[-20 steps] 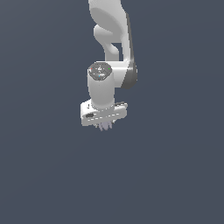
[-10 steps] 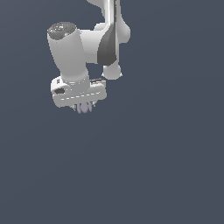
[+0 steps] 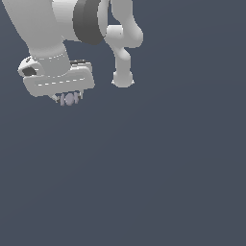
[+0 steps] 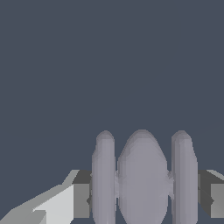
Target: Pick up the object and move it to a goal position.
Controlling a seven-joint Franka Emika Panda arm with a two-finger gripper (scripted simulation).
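1. The pick looked done: the object (image 3: 70,99) sat clamped in the gripper (image 3: 68,99), tucked under the white hand near the exterior view's upper left, with nothing shown beneath it.
2. In the wrist view the object (image 4: 142,177) filled the gap between the two fingers (image 4: 81,194), which pressed against its outer ridges on either side, so the gripper was closed on it rather than standing apart.
3. What remained, as I judged it, was the carry to the goal and any release there. No goal marker showed in either view, so how near the end stood could not be told.
4. The object was pale grey-lilac, matt and smooth: a fat rounded middle disc flanked by two thinner upright ridges, joined along a narrow axis.
5. The gripper body was glossy white with blocky edges; the finger pads looked dark grey and flat.
6. The arm (image 3: 86,19) was rounded white casing with a dark grey band at one joint.
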